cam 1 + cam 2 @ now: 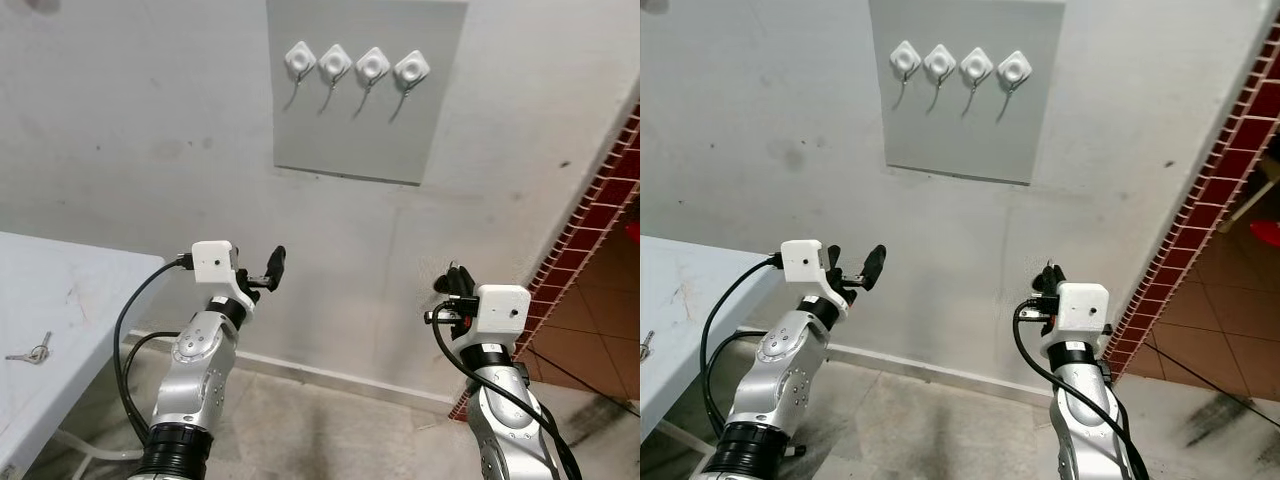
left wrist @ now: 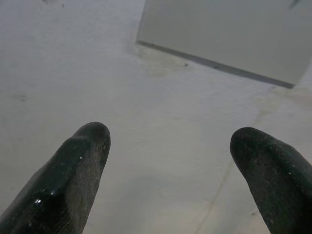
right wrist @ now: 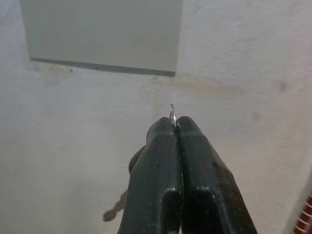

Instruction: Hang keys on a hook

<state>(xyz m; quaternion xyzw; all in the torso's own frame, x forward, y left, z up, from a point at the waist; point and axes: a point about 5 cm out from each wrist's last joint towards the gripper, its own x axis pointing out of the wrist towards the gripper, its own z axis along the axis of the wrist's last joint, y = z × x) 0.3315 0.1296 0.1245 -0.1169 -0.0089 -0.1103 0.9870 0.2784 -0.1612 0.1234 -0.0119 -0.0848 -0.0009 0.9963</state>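
A grey panel (image 1: 365, 110) on the white wall carries a row of several white hooks (image 1: 353, 66), all bare. My right gripper (image 1: 452, 285) is raised below and right of the panel, well under the hooks. It is shut on a thin key ring (image 3: 172, 113), whose tip pokes out above the fingertips, and a key (image 3: 116, 210) dangles beneath the fingers. My left gripper (image 1: 263, 273) is held up below the panel's left side, open, with nothing between its fingers (image 2: 80, 165). Another set of keys (image 1: 30, 353) lies on the white table (image 1: 70, 290) at the left.
The table's corner juts in at the lower left, close to my left arm. A red tiled wall edge (image 1: 590, 230) runs diagonally on the right, with tiled floor beyond it. Concrete floor (image 1: 330, 430) lies below, between the arms.
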